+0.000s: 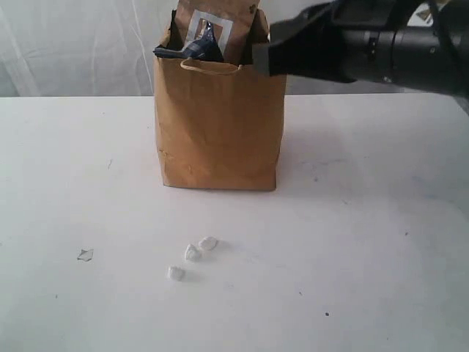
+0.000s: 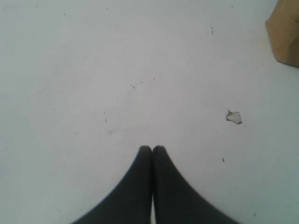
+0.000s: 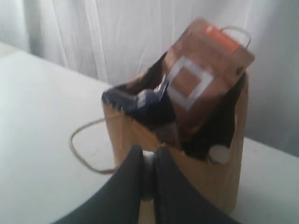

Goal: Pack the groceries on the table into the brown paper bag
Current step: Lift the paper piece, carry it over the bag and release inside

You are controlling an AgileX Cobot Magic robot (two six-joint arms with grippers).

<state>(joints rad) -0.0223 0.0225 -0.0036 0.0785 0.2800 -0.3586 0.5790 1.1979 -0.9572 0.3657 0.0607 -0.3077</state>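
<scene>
On the white table point(image 1: 366, 257), upper centre, the brown paper bag point(image 1: 220, 132) looks soft and crushable, likely best lifted by its handle point(image 1: 210, 70); left hand point(image 2: 152, 148) and right hand point(image 3: 148, 151) are clenched.

Left gripper point(image 2: 152, 149), jaws pressed together, hangs well apart from the brown paper bag point(image 1: 220, 132); right gripper point(image 3: 148, 151), nearly closed, hovers at the bag's top edge.

Print on the brown pouch point(image 3: 219, 74) is unreadable.

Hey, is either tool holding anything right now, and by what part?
Left tool: shut, holding nothing. Right tool: closed by the rim of the brown paper bag; a grip cannot be told.
</scene>
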